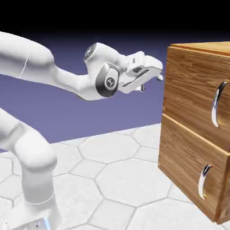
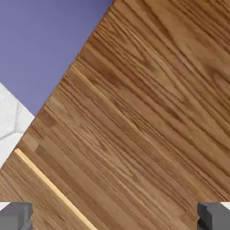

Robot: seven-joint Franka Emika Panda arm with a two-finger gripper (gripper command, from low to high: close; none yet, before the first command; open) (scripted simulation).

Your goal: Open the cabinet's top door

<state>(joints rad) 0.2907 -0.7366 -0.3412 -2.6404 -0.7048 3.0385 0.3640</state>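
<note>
The cabinet (image 1: 197,58) of glossy orange-brown wood stands at the exterior view's right. Its top door (image 1: 191,96) is shut, and the long curved silver handle (image 1: 217,104) sits near that panel's right side. My gripper (image 1: 152,82) hovers just left of the top door's upper left edge, well away from the handle, and touches nothing. In the hand view, wood grain (image 2: 143,117) fills most of the picture, crossed by a pale seam (image 2: 49,184). The grey fingertips (image 2: 15,215) stand far apart at the bottom corners, so my gripper (image 2: 115,221) is open and empty.
Below the top door is the shorter lower panel (image 1: 186,166) with its small silver handle (image 1: 204,182). The floor of white hexagon tiles (image 1: 112,179) spreads under the arm. My arm's base column (image 1: 33,179) rises at the lower left.
</note>
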